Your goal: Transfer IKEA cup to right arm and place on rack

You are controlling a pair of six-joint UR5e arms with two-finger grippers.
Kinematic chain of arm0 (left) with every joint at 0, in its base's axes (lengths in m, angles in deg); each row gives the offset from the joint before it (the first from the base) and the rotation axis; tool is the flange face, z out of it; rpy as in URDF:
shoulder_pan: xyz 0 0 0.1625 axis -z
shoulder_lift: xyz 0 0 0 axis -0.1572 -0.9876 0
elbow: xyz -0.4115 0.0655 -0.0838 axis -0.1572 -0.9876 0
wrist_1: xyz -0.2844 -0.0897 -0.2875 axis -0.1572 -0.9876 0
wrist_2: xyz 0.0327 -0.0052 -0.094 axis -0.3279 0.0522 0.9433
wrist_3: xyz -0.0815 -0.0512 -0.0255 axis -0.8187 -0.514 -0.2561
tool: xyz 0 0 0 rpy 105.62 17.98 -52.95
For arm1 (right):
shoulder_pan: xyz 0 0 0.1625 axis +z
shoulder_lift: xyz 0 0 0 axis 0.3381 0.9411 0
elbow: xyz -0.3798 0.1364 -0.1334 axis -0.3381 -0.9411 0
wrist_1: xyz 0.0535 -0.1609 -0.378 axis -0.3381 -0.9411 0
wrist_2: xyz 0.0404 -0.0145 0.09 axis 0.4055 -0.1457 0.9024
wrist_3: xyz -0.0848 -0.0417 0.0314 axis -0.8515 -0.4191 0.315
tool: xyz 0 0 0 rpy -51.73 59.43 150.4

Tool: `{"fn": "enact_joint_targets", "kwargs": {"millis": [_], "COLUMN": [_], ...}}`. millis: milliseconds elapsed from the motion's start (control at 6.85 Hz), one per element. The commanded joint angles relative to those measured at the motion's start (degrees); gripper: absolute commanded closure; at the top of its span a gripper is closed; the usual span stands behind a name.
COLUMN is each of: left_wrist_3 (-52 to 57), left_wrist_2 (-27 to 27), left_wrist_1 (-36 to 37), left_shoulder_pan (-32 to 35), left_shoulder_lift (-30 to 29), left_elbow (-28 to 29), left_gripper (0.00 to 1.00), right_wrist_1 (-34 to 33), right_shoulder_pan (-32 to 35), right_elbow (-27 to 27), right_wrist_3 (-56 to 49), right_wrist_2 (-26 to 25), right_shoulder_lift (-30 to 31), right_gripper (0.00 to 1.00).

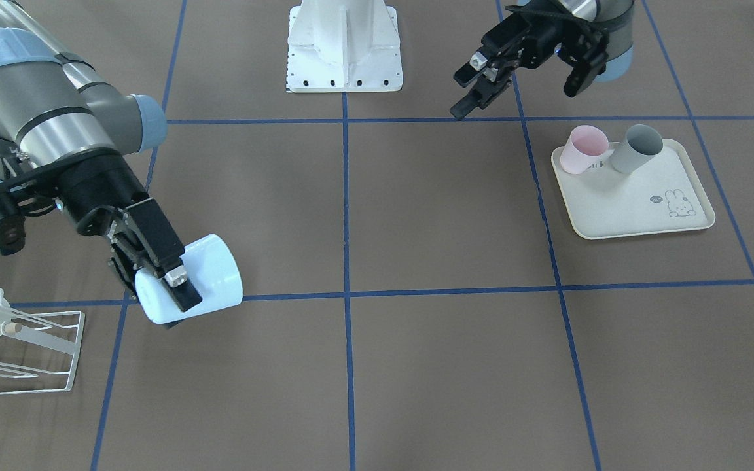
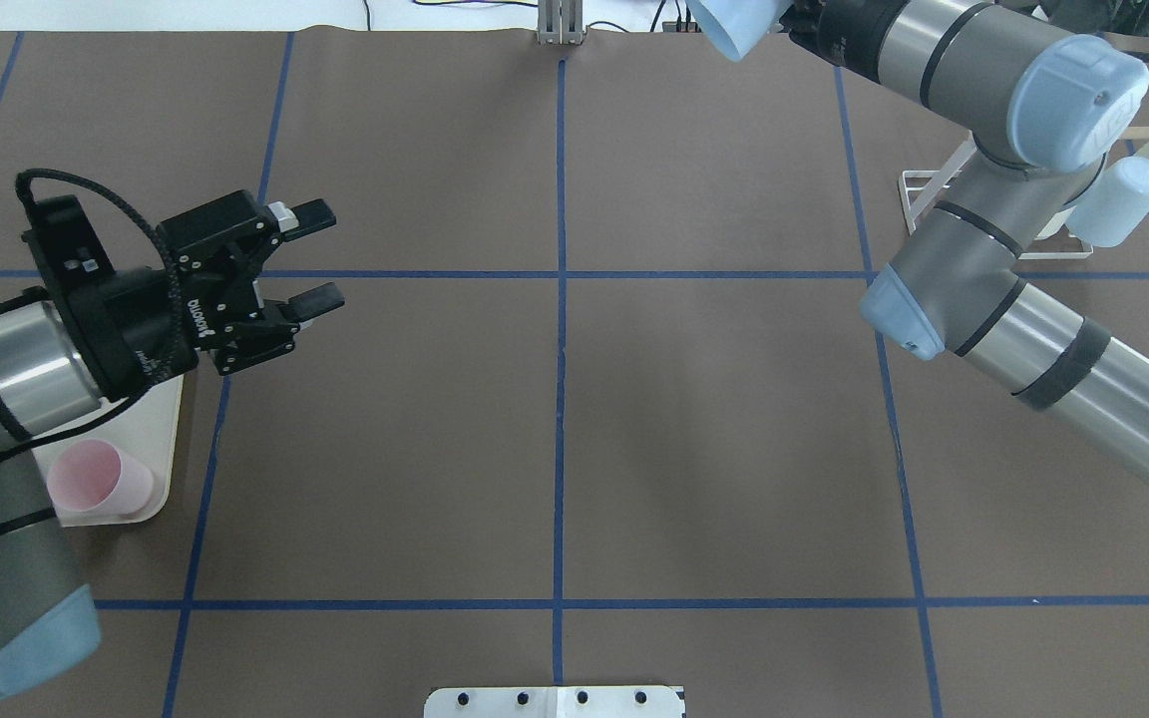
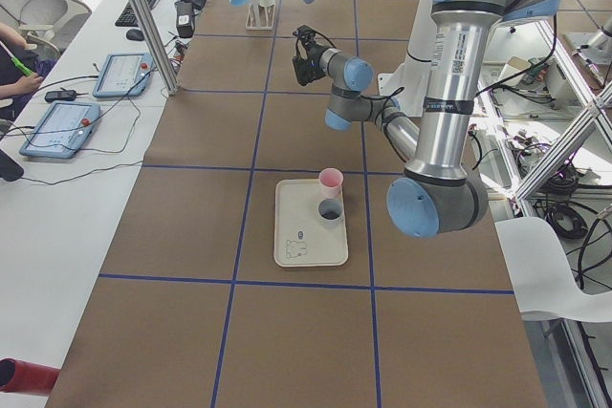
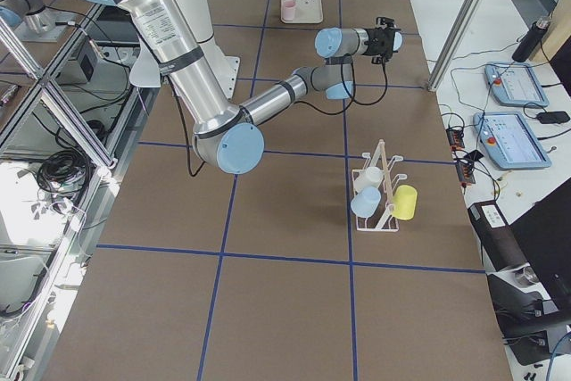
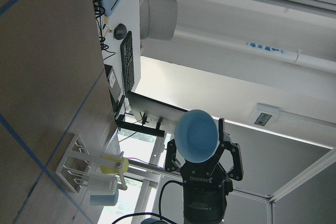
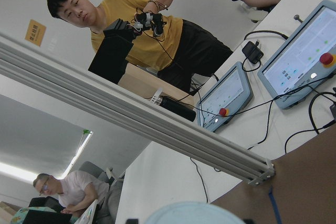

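Note:
A pale blue IKEA cup lies on its side above the table, and my right gripper is shut on its bottom end. It hangs just beside the white wire rack, a little toward the table's middle. The left wrist view shows the cup's open mouth between the right gripper's fingers, with the rack lower left. My left gripper is open and holds nothing, raised beside the tray. In the right wrist view only the cup's rim shows at the bottom edge.
The rack carries a white, a blue and a yellow cup. A cream rabbit-print tray holds a pink cup and a grey cup. The robot's white base stands at mid-table. People and tablets are beyond the table's far edge.

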Motion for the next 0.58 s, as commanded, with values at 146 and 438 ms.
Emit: {"fn": "enact_joint_targets", "kwargs": {"millis": [146,438], "left_wrist_3": [17.4,28.8], "left_wrist_2": [19.9,26.8], "left_wrist_1": [1.3,1.4], "left_shoulder_pan": [14.2,20.9], "left_shoulder_lift": [13.5,20.2], "left_elbow": [-1.2,-0.8], "left_gripper": [0.01,0.01], "right_wrist_1": [-6.5,-12.0], "right_shoulder_pan": [3.4,8.5], "right_elbow": [0.1,0.1], "right_wrist_3": [-14.3,-24.3], "right_wrist_2": [-5.2,-5.8], "right_shoulder_lift": [4.4,6.7], "right_gripper": [1.0,1.0]}}
